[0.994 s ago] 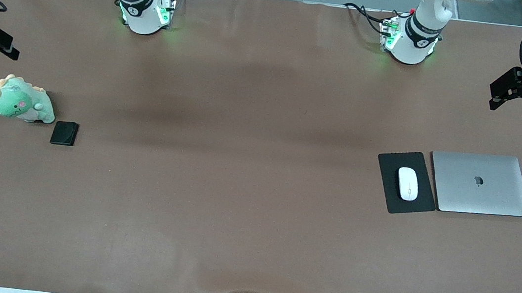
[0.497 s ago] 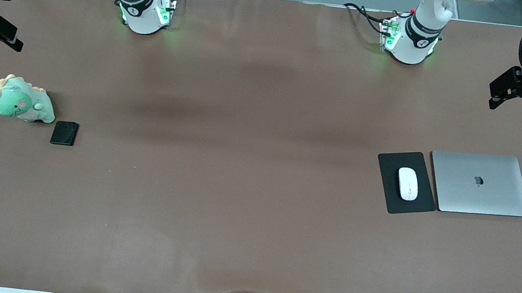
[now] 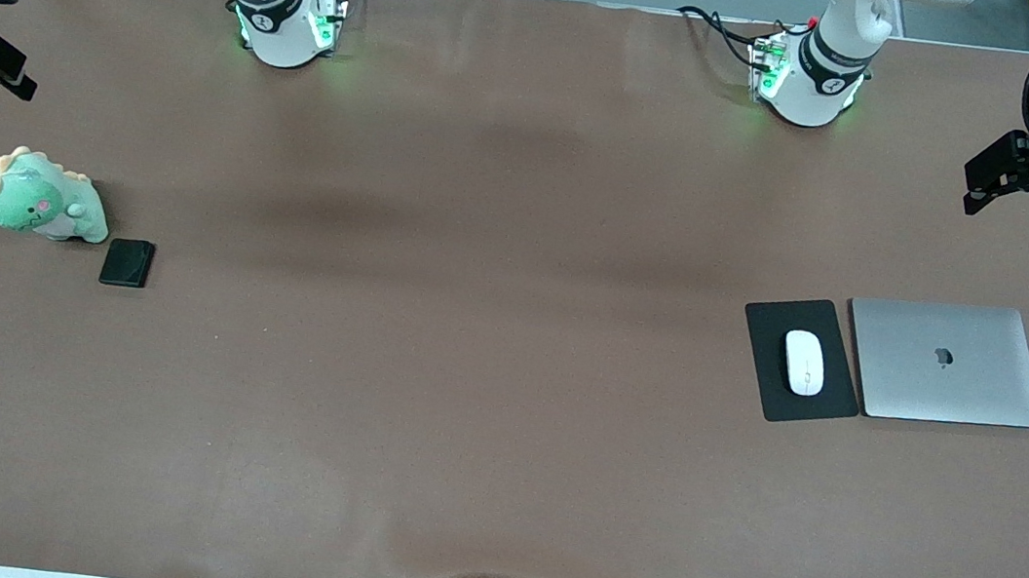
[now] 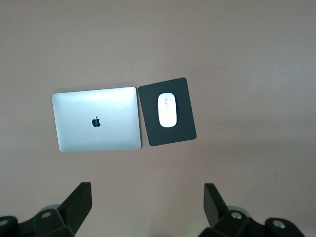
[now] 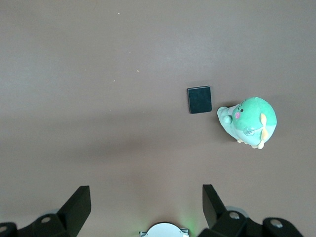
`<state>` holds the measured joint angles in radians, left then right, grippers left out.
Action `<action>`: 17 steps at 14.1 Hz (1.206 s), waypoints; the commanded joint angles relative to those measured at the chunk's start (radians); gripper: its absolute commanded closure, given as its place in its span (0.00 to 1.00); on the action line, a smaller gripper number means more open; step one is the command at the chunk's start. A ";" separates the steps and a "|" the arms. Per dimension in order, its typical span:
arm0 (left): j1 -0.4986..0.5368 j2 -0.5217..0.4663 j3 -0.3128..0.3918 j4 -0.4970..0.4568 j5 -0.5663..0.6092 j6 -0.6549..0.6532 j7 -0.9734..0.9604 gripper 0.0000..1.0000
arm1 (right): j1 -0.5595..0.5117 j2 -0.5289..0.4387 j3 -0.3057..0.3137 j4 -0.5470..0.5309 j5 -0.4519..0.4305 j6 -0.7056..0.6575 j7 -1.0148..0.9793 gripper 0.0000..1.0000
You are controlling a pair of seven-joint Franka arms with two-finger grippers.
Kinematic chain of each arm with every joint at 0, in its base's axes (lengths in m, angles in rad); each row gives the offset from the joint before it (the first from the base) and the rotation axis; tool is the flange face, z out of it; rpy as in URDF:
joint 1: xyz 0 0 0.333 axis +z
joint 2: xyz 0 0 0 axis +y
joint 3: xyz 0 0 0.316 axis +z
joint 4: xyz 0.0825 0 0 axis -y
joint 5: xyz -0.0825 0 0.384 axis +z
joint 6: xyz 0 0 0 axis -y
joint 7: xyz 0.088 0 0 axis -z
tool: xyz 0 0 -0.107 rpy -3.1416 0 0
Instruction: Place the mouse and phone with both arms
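Placed already: glossy white oval mouse (image 3: 804, 362) on black rectangular mat (image 3: 768, 364), small black slab phone (image 3: 127, 262) well apart; left gripper (image 4: 145, 205) and right gripper (image 5: 143, 205) released, raised; next, parking

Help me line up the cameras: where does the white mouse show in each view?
Front view: the mouse lies on the black mat, toward the left arm's end of the table.
Left wrist view: the mouse on the mat.
Right wrist view: not in it.
Shared landmark: the silver laptop beside the mat.

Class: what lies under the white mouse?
The mouse rests on a black mat beside the closed laptop. The mat patch directly beneath the mouse is hidden.
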<state>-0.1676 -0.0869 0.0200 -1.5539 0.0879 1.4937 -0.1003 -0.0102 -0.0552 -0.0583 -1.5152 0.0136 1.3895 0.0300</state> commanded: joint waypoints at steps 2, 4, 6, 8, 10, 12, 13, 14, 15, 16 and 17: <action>-0.003 0.007 -0.003 0.006 -0.016 -0.016 0.010 0.00 | -0.014 -0.020 0.015 -0.007 -0.020 0.000 0.016 0.00; 0.002 0.006 -0.003 0.008 -0.016 -0.018 0.013 0.00 | -0.013 -0.018 0.017 -0.007 -0.018 0.002 0.016 0.00; 0.002 0.006 -0.003 0.008 -0.017 -0.020 0.014 0.00 | -0.013 -0.021 0.017 -0.010 -0.018 -0.006 0.016 0.00; 0.013 0.006 -0.002 0.003 -0.051 -0.024 0.014 0.00 | -0.014 -0.017 0.017 -0.003 -0.018 -0.001 0.019 0.00; 0.019 0.006 0.003 -0.008 -0.077 -0.048 0.014 0.00 | -0.021 -0.015 0.012 0.003 -0.006 0.008 0.019 0.00; 0.020 0.006 0.005 -0.014 -0.080 -0.049 0.014 0.00 | -0.016 -0.015 0.015 0.001 -0.007 0.005 0.019 0.00; 0.020 0.006 0.008 -0.011 -0.086 -0.046 0.014 0.00 | -0.013 -0.014 0.015 0.001 -0.011 0.006 0.019 0.00; 0.022 0.004 0.009 -0.008 -0.092 -0.040 0.013 0.00 | -0.013 -0.012 0.017 0.001 -0.011 0.008 0.019 0.00; 0.022 0.004 0.015 -0.006 -0.100 -0.033 0.013 0.00 | -0.014 -0.012 0.015 0.001 -0.011 0.014 0.019 0.00; 0.020 0.004 0.026 -0.005 -0.103 -0.033 0.013 0.00 | -0.014 -0.012 0.015 0.001 -0.009 0.019 0.021 0.00; 0.020 0.004 0.029 -0.003 -0.103 -0.033 0.013 0.00 | -0.013 -0.011 0.015 0.001 -0.011 0.016 0.019 0.00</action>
<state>-0.1528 -0.0811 0.0367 -1.5694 0.0087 1.4608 -0.0991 -0.0142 -0.0560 -0.0551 -1.5135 0.0135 1.4041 0.0335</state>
